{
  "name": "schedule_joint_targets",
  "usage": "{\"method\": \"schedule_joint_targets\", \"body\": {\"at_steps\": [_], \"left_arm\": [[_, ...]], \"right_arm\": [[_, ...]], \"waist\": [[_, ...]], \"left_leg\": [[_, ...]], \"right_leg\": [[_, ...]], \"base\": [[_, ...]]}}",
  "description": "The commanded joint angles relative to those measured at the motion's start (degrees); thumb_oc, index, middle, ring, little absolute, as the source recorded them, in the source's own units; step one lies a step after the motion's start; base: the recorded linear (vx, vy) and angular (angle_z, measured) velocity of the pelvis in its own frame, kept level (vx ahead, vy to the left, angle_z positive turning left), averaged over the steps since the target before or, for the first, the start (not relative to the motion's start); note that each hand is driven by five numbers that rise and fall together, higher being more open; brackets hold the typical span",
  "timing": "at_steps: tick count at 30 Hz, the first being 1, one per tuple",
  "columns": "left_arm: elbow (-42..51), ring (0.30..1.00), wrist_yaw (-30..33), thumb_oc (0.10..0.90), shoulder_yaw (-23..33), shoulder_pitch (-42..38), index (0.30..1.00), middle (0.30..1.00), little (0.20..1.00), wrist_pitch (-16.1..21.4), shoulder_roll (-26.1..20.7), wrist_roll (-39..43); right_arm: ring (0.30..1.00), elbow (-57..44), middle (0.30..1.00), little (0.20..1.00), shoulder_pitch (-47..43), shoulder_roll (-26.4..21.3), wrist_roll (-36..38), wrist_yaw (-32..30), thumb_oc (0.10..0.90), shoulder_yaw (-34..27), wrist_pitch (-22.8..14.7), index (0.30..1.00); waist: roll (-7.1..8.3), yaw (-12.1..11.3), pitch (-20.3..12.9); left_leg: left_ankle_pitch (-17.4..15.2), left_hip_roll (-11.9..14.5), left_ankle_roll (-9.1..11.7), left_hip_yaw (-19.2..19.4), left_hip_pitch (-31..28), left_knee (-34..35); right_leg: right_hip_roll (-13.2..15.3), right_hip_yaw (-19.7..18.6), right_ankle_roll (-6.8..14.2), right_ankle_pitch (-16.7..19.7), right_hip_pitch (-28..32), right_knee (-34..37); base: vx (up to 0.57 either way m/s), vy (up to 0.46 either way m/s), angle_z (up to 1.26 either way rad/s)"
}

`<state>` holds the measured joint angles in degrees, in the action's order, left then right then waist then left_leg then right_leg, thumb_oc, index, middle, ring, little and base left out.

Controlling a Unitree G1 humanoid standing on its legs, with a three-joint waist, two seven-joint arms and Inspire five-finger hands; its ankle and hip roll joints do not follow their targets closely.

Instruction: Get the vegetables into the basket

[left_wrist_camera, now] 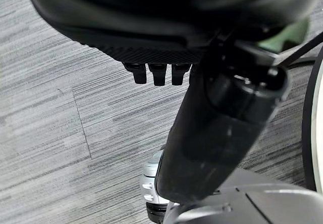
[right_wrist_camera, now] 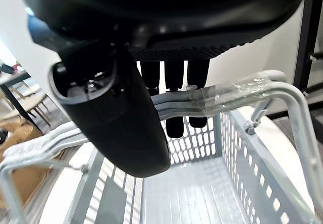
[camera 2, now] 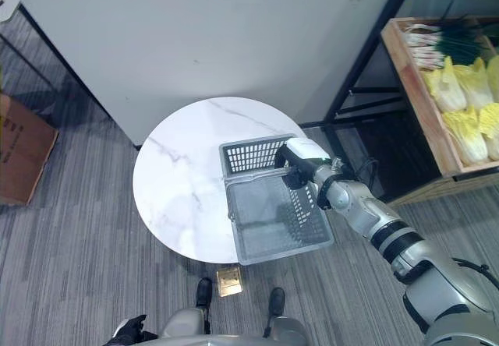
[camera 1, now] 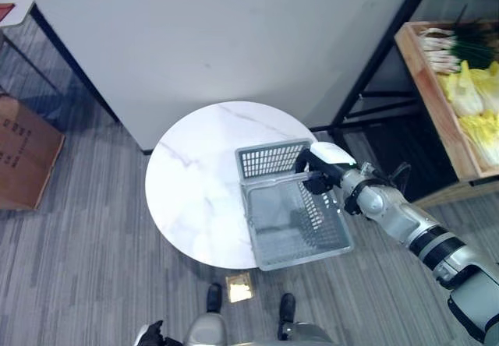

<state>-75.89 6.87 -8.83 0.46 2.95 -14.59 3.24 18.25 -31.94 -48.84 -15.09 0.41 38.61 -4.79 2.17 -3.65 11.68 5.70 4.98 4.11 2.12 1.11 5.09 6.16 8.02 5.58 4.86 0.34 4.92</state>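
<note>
A grey plastic basket (camera 1: 296, 223) stands on the right part of the round white marble table (camera 1: 195, 190), its near end hanging over the table's edge. Nothing lies inside it. My right hand (camera 1: 323, 167) reaches in from the right and is shut on the basket's raised handle (right_wrist_camera: 227, 90), fingers on one side of the bar and thumb (right_wrist_camera: 116, 118) on the other. The vegetables, yellow cabbages (camera 1: 477, 100) and green onions (camera 1: 456, 46), lie in a wooden crate (camera 1: 435, 104) at the far right. My left hand (left_wrist_camera: 159, 72) hangs low over the floor by my side, fingers relaxed.
The crate rests on a black metal rack (camera 1: 374, 73) right of the table. A white partition wall (camera 1: 234, 34) stands behind the table. A cardboard box (camera 1: 23, 155) sits on the floor at the left, and a brass floor plate (camera 1: 239, 287) lies under the table's near edge.
</note>
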Motion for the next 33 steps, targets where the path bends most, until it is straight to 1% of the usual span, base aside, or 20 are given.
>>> {"method": "schedule_joint_targets", "body": {"at_steps": [1,5,7,8,11,14,15,17,18,19,22,23,24,27,28,29,30,31,32,33], "left_arm": [[-3.5,1.0,-0.5,0.9,-1.6,0.6,1.0,1.0,1.0,0.1,-0.5,-2.5],[-3.7,1.0,-0.9,0.9,-0.3,1.5,1.0,1.0,1.0,0.1,-0.6,-3.9],[-3.7,1.0,-1.0,0.9,-0.3,1.7,1.0,1.0,1.0,0.1,-0.6,-4.1],[-3.6,1.0,-1.3,0.9,-0.1,2.0,1.0,1.0,1.0,0.1,-0.5,-4.3],[-3.2,1.0,-1.4,0.9,0.0,2.2,1.0,1.0,1.0,0.2,-0.4,-4.5],[-2.6,1.0,-1.1,0.9,0.3,1.6,1.0,1.0,1.0,0.4,-0.4,-4.0],[-2.5,1.0,-1.1,0.9,0.8,1.5,1.0,1.0,1.0,0.4,-0.4,-3.6],[-2.5,1.0,-1.1,0.9,1.0,1.6,1.0,1.0,1.0,0.5,-0.5,-3.6],[-2.6,1.0,-0.4,0.9,1.4,1.7,1.0,1.0,1.0,0.5,-0.4,-4.5],[-2.6,1.0,-0.4,0.9,1.3,1.7,1.0,1.0,1.0,0.5,-0.4,-4.5],[-2.6,1.0,0.5,0.9,1.2,1.3,1.0,1.0,1.0,0.6,-0.7,-6.1],[-2.4,1.0,0.8,0.9,1.2,1.2,1.0,1.0,1.0,0.7,-0.7,-6.7],[-2.3,1.0,1.0,0.9,1.1,1.0,1.0,1.0,1.0,0.8,-1.0,-7.1],[-1.5,1.0,1.5,0.9,1.0,0.2,1.0,1.0,1.0,1.0,-1.5,-7.3],[0.6,1.0,2.8,0.9,0.0,-0.8,1.0,1.0,1.0,1.3,-3.0,-9.2],[0.6,1.0,2.8,0.9,-0.1,-0.8,1.0,1.0,1.0,1.2,-3.0,-9.2],[1.1,1.0,3.1,0.9,-0.2,-0.9,1.0,1.0,1.0,1.1,-3.2,-9.7],[1.1,1.0,3.1,0.9,-0.2,-0.9,1.0,1.0,1.0,1.1,-3.3,-9.7],[1.9,1.0,3.7,0.9,0.3,-0.5,1.0,1.0,1.0,0.9,-3.7,-10.0],[2.1,1.0,3.9,0.9,0.7,-0.3,1.0,1.0,1.0,0.8,-4.0,-10.1]], "right_arm": [[0.3,-5.3,0.3,0.3,-5.9,-1.8,4.0,-2.9,0.4,-7.6,-6.0,0.3],[0.3,-12.8,0.3,0.3,-1.1,-6.1,5.9,-1.1,0.4,-11.1,-7.8,0.3],[0.3,-13.8,0.3,0.3,-0.1,-6.7,6.0,-0.9,0.4,-11.9,-7.9,0.3],[0.3,-15.1,0.3,0.3,1.2,-7.9,6.3,-0.1,0.4,-12.4,-8.2,0.3],[0.3,-15.0,0.3,0.3,2.2,-8.8,5.9,-0.2,0.4,-13.1,-8.4,0.3],[0.3,-15.4,0.3,0.3,4.3,-9.3,6.3,-1.0,0.4,-15.3,-8.7,0.3],[0.3,-15.7,0.3,0.3,6.4,-9.4,6.3,-1.3,0.4,-17.4,-8.6,0.3],[0.3,-15.7,0.3,0.3,7.7,-9.4,6.3,-1.6,0.4,-18.8,-8.5,0.3],[0.3,-15.5,0.3,0.3,10.7,-8.6,6.0,-2.8,0.4,-21.8,-8.5,0.3],[0.3,-15.6,0.3,0.3,10.9,-8.6,6.0,-2.7,0.4,-22.1,-8.5,0.3],[0.3,-16.4,0.3,0.3,15.7,-7.7,4.2,-4.6,0.4,-26.8,-8.5,0.3],[0.3,-16.4,0.3,0.3,17.2,-7.4,3.3,-5.4,0.4,-28.3,-8.4,0.3],[0.3,-16.9,0.3,0.3,19.2,-7.0,2.6,-6.0,0.4,-30.3,-8.3,0.3],[0.3,-16.7,0.3,0.3,21.0,-6.5,0.6,-7.5,0.4,-32.6,-7.6,0.3],[0.3,-16.7,0.3,0.3,23.4,-5.7,-0.2,-9.2,0.4,-35.0,-7.4,0.3],[0.3,-16.8,0.3,0.3,23.5,-5.7,-0.2,-9.2,0.4,-35.1,-7.4,0.3],[0.3,-16.8,0.3,0.3,23.8,-5.7,-0.4,-9.5,0.4,-35.5,-7.5,0.3],[0.3,-16.8,0.3,0.3,23.8,-5.7,-0.4,-9.5,0.4,-35.5,-7.5,0.3],[0.3,-16.7,0.3,0.3,25.1,-5.8,-1.5,-10.3,0.4,-36.3,-7.6,0.3],[0.3,-16.5,0.3,0.3,25.3,-5.9,-2.3,-10.4,0.4,-36.3,-7.5,0.3]], "waist": [[1.66,0.1,-5.1],[1.57,0.7,-5.6],[1.57,0.7,-5.6],[1.59,0.9,-5.8],[1.74,1.1,-5.5],[2.41,1.2,-3.9],[2.52,1.4,-3.4],[2.53,1.4,-3.3],[2.51,2.0,-3.1],[2.57,1.9,-3.2],[2.93,2.7,-2.6],[3.03,3.3,-2.4],[3.35,3.6,-2.0],[3.89,4.7,-1.1],[2.99,4.8,-0.1],[3.11,4.8,-0.2],[2.72,4.7,-0.2],[2.74,4.7,-0.2],[2.03,4.1,-0.4],[1.86,3.6,-0.4]], "left_leg": [[-3.6,2.8,1.9,-0.2,-1.7,-0.1],[-4.0,2.7,1.8,0.3,-2.6,-0.1],[-4.1,2.7,1.7,0.4,-2.9,-0.1],[-4.4,2.7,1.6,0.7,-3.5,-0.1],[-4.3,2.6,1.3,1.2,-4.2,-0.5],[-6.0,1.8,1.0,0.6,-1.0,-5.7],[-6.8,1.2,0.6,0.9,0.2,-7.4],[-7.2,0.9,0.3,1.1,0.4,-7.7],[-7.9,0.1,-0.3,1.7,0.5,-8.3],[-8.0,0.1,-0.4,1.7,0.5,-8.4],[-9.0,-1.1,-1.5,2.8,0.5,-9.1],[-9.2,-1.5,-1.9,3.2,0.3,-9.1],[-9.3,-2.2,-2.3,3.9,0.1,-8.8],[-9.2,-3.4,-3.0,5.6,0.3,-8.4],[-8.3,-2.2,-3.2,8.2,1.2,-7.7],[-8.1,-2.3,-3.2,8.2,1.4,-7.7],[-7.7,-1.8,-3.2,9.1,1.7,-7.4],[-7.7,-1.8,-3.3,9.1,1.8,-7.4],[-6.8,-0.8,-3.2,11.1,2.5,-6.8],[-6.2,-0.5,-3.3,12.3,2.7,-6.5]], "right_leg": [[4.5,-1.1,4.4,3.1,-2.4,0.1],[4.5,-1.4,4.5,3.0,-1.9,0.1],[4.5,-1.5,4.5,3.0,-1.7,0.1],[4.6,-1.7,4.6,2.8,-1.4,0.1],[4.8,-1.9,4.5,2.8,-1.1,0.1],[5.6,-2.3,4.4,3.5,-1.3,0.1],[6.2,-2.4,4.6,3.9,-1.9,-0.1],[6.5,-2.6,4.8,4.2,-2.2,-0.3],[7.3,-2.9,5.4,4.9,-3.0,-1.0],[7.3,-2.9,5.4,4.9,-3.1,-1.0],[8.6,-4.5,6.2,5.7,-4.9,-3.3],[9.0,-4.9,6.6,6.6,-5.6,-3.8],[9.5,-5.7,7.2,8.3,-6.5,-4.2],[10.5,-8.0,8.5,13.8,-8.8,-3.8],[10.5,-4.5,7.9,11.7,-9.7,-5.0],[10.6,-4.5,7.9,11.8,-9.9,-5.0],[10.8,-2.2,7.7,10.4,-9.7,-6.0],[10.8,-2.3,7.7,10.4,-9.8,-6.0],[10.9,1.9,6.7,7.0,-8.7,-9.0],[11.1,3.4,6.7,5.8,-7.9,-10.7]], "base": [[0.03,0.02,-0.09],[0.03,0.014,-0.06],[0.03,0.011,-0.09],[0.03,0.013,-0.09],[0.01,0.015,-0.09],[-0.07,0.034,-0.05],[-0.06,0.068,-0.04],[-0.04,0.123,-0.03],[-0.03,0.152,-0.07],[-0.03,0.159,-0.1],[-0.04,0.152,-0.17],[-0.07,0.19,-0.34],[-0.08,0.195,-0.35],[-0.18,0.154,-0.38],[-0.28,0.116,-0.55],[-0.3,0.119,-0.71],[-0.08,0.026,-0.86],[-0.2,0.099,-0.8],[-0.19,0.104,-0.57],[-0.26,0.139,-0.64]]}}
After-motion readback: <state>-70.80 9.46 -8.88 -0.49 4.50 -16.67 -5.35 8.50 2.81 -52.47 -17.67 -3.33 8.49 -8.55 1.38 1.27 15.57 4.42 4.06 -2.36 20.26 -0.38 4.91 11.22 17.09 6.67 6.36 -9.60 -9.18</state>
